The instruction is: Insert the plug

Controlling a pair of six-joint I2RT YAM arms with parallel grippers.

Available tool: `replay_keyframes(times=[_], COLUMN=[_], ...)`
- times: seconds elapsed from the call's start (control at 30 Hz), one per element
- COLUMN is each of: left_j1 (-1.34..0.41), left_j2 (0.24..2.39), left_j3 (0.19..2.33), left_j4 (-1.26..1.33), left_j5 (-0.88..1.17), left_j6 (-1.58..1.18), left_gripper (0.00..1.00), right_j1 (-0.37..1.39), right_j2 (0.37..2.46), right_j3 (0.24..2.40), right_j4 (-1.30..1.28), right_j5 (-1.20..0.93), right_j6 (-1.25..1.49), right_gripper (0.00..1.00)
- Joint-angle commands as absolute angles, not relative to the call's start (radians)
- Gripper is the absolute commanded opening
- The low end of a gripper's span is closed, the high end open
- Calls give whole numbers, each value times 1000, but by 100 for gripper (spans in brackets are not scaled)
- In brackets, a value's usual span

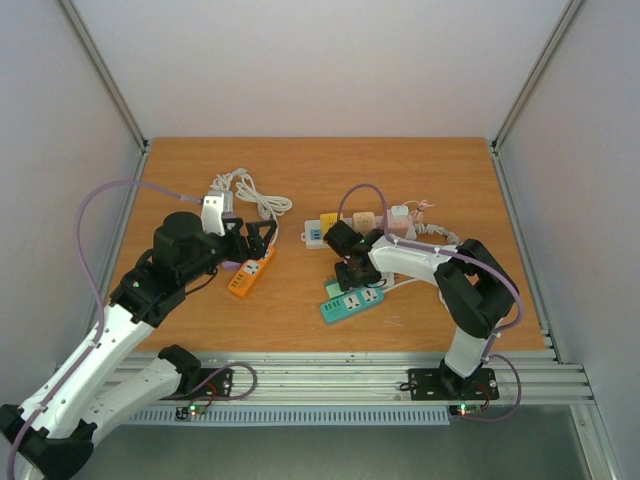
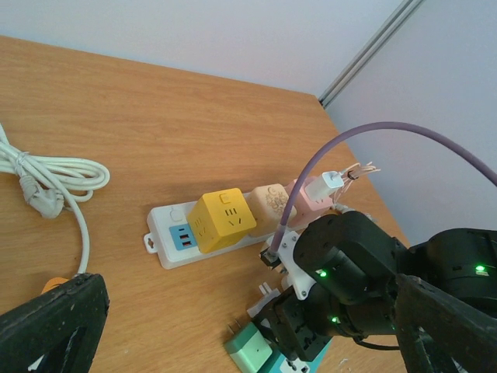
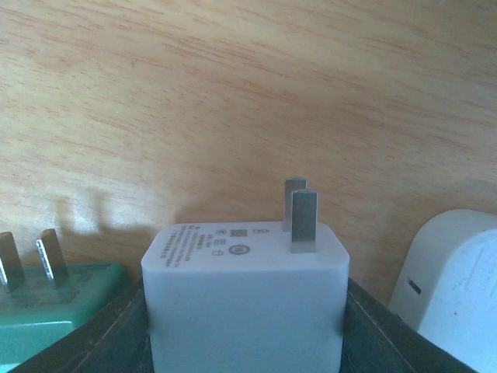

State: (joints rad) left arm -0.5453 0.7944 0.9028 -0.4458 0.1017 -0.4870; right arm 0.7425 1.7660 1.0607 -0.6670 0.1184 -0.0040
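Lying nearest the wooden table's near edge, the teal plastic power strip sits just nearward of the right gripper. That gripper is clamped on the white square two-pin charger plug, whose pins point away from the wrist. Farther left, the left gripper gapes, well apart from the plug.

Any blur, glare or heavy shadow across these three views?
Right wrist: white plug fills the near frame, slightly soft, prongs throwing soft shadows on the table; left wrist: its own fingers dark and blurred at the bottom corners; top external: even light, no glare.
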Motion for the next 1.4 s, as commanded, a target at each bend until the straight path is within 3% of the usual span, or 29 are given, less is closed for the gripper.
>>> replay_keyframes(times=[0.0,0.43,0.57,0.87,1.17,1.37], left_j1=[-545,-545,-552,-715,-827,-887], left_j2=[787,806,828,866,949,1046], left_j3=[878,828,831,706,546,568], left_j4=[-425,-327,-295,61,533,617], left_j5=[87,217,127,65,3,-59], left_j6=[-487,-483,-538,-469,-393,-363], left_gripper=[99,99,99,94,88,80], right_j1=[747,747,747,746,747,746], right_j2=[1704,1418,1317,1198,1216,1214], right_j3=[1026,1014,1004,1057,1056,1081], right_j4=[-584,-479,-476,-406,-240,-264], right_j5=[131,-50,-47,-62,-145,-153], right_j6=[25,278,505,870,1217,1312], right_gripper=[43,44,41,43,38,38])
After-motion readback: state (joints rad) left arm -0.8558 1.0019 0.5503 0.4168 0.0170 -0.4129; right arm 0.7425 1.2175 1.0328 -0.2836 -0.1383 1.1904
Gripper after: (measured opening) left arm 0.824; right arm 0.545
